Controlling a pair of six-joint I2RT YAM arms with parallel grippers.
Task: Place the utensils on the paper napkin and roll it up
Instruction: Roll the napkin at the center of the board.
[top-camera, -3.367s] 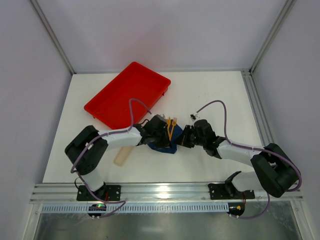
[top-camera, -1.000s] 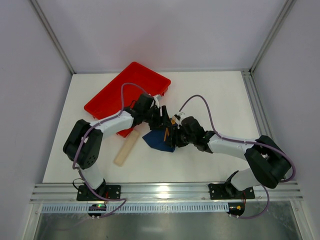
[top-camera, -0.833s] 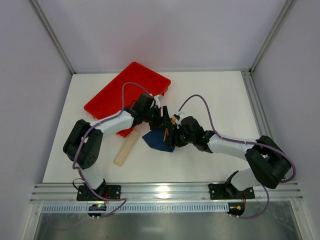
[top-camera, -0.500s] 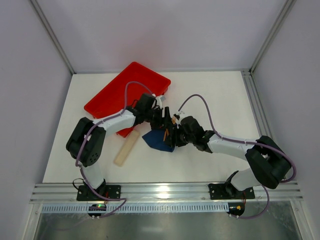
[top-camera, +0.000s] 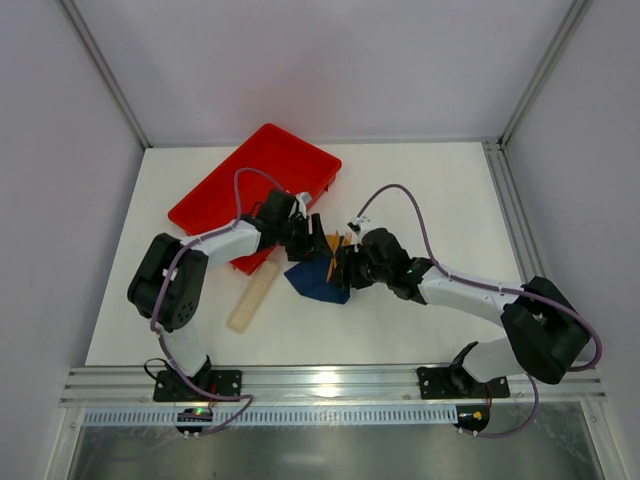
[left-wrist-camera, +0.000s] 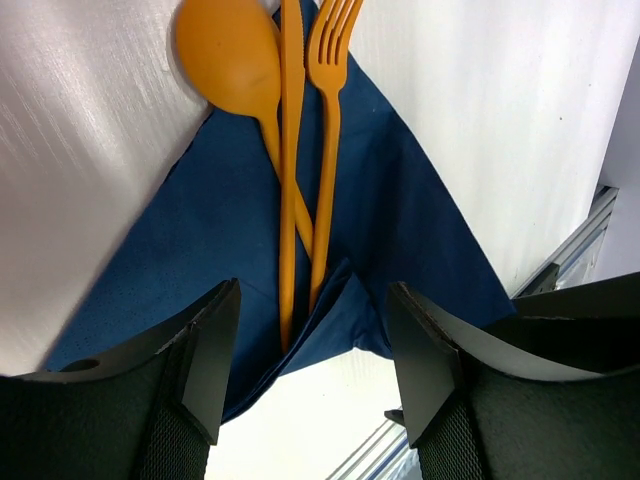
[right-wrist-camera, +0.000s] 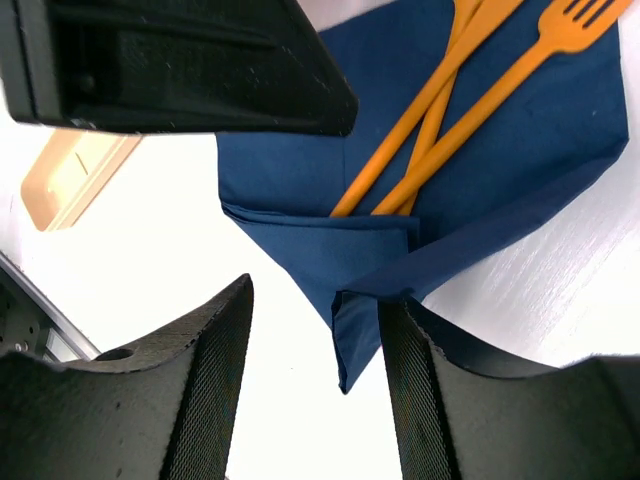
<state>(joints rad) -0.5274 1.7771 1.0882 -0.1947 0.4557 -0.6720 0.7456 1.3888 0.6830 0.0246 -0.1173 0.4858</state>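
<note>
The paper napkin (top-camera: 318, 283), dark navy, lies on the white table between my two grippers. The orange utensils (top-camera: 332, 243) rest on it: a spoon (left-wrist-camera: 235, 60), a knife (left-wrist-camera: 290, 150) and a fork (left-wrist-camera: 330, 120), side by side. The napkin's (left-wrist-camera: 400, 220) near corner is folded over their handle ends. My left gripper (left-wrist-camera: 315, 370) hovers open just above that fold, with nothing between its fingers. My right gripper (right-wrist-camera: 315, 390) is open low over the opposite side. A raised edge of the napkin (right-wrist-camera: 300, 170) hangs against its right finger (right-wrist-camera: 440, 380).
A red tray (top-camera: 250, 185) sits tilted at the back left, close behind my left arm. A pale beige strip (top-camera: 252, 298) lies left of the napkin. My left gripper's black body (right-wrist-camera: 170, 60) fills the top of the right wrist view.
My left gripper has drawn back a little to the left, off the utensils, which show more now. The right gripper has stayed at the napkin's right edge, opening partway.
</note>
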